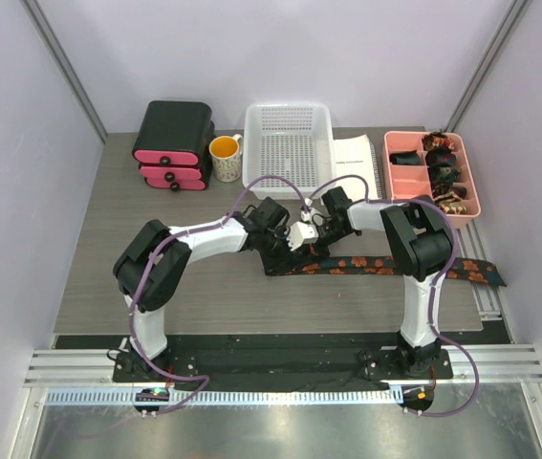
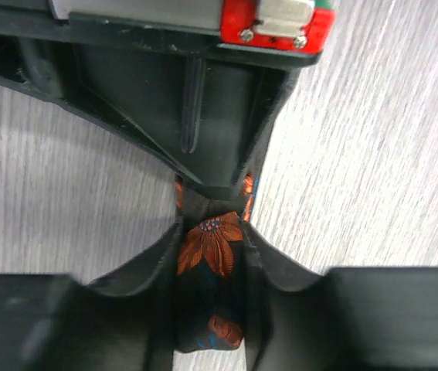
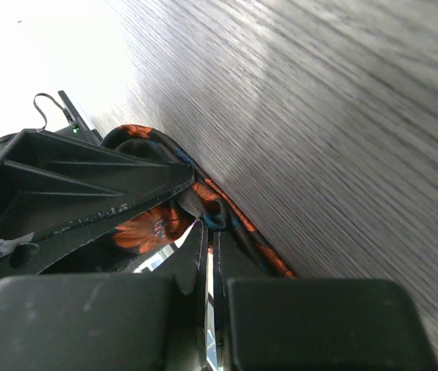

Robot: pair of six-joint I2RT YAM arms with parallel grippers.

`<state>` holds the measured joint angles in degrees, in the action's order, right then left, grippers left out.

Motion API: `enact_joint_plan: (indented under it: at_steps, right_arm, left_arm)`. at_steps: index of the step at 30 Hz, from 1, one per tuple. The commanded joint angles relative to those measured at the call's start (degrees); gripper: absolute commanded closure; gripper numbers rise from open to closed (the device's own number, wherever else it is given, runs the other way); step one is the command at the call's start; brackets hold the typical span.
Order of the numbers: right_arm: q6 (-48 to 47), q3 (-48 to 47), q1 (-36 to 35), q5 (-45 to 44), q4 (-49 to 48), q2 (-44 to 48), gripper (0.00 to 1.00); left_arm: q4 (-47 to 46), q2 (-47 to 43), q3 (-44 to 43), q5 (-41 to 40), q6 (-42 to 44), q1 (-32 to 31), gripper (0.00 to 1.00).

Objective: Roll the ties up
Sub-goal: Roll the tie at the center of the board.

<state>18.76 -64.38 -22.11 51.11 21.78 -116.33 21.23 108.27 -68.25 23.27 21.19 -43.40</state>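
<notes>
A dark tie (image 1: 385, 265) with orange flowers lies stretched across the table, its right end near the right edge. Its left end is bunched where both grippers meet. My left gripper (image 1: 287, 251) is partly open around the folded tie end (image 2: 212, 251), which sits loosely between its fingers. My right gripper (image 1: 302, 235) comes in from the opposite side, its jaws almost together, pinching the same fold (image 3: 220, 210) at its tips (image 3: 209, 232). Several rolled ties (image 1: 444, 172) sit in the pink tray (image 1: 397, 170).
A white basket (image 1: 288, 148) stands at the back centre, with a paper sheet (image 1: 357, 153) to its right. A yellow-filled mug (image 1: 225, 158) and a black-and-pink drawer box (image 1: 173, 143) stand at the back left.
</notes>
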Motion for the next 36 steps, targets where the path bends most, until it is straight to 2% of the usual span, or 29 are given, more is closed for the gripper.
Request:
enact_joint_plan:
  at_steps: [1, 5, 9, 13, 22, 24, 26, 29, 36]
  right_arm:
    - [-3.12, -0.66, -1.09, -8.83, 4.40, -4.34, 0.99]
    - [-3.82, -0.92, -1.09, -10.86, 5.29, -4.69, 0.99]
    - [-4.00, -0.92, -1.09, -11.39, 5.64, -4.78, 0.99]
    - [-4.00, -1.10, -1.09, -11.12, 5.82, -4.87, 0.99]
    - [-3.38, -2.15, -1.09, -9.98, 5.73, -5.13, 0.99]
    - [-3.30, -2.07, -1.09, -9.72, 5.82, -5.13, 0.99]
    - [-3.47, -2.07, -1.09, -9.54, 5.82, -5.13, 0.99]
    - [-3.38, -2.07, -1.01, -9.45, 5.82, -5.13, 0.99]
    - [-3.21, -2.24, -1.01, -8.66, 5.82, -5.13, 0.99]
  left_arm:
    - [4.51, -1.21, 0.57, -3.66, 1.39, -0.28, 0.61]
    - [7.06, -6.13, 2.59, -3.75, 5.08, 2.70, 0.49]
    - [10.93, -8.06, 3.21, -4.11, 9.30, 5.16, 0.45]
    - [11.73, -9.21, 4.35, -3.49, 12.29, 5.95, 0.45]
    - [8.30, -8.43, 2.95, 2.83, 11.16, 5.96, 0.47]
    - [7.86, -7.55, 2.16, 2.84, 10.72, 5.96, 0.52]
    - [7.77, -6.50, 0.75, 2.84, 10.28, 5.96, 0.62]
    - [7.77, -6.32, -1.09, 5.64, 9.49, 5.87, 0.71]
    - [7.42, -2.90, -4.61, 8.55, 6.15, 3.41, 0.75]
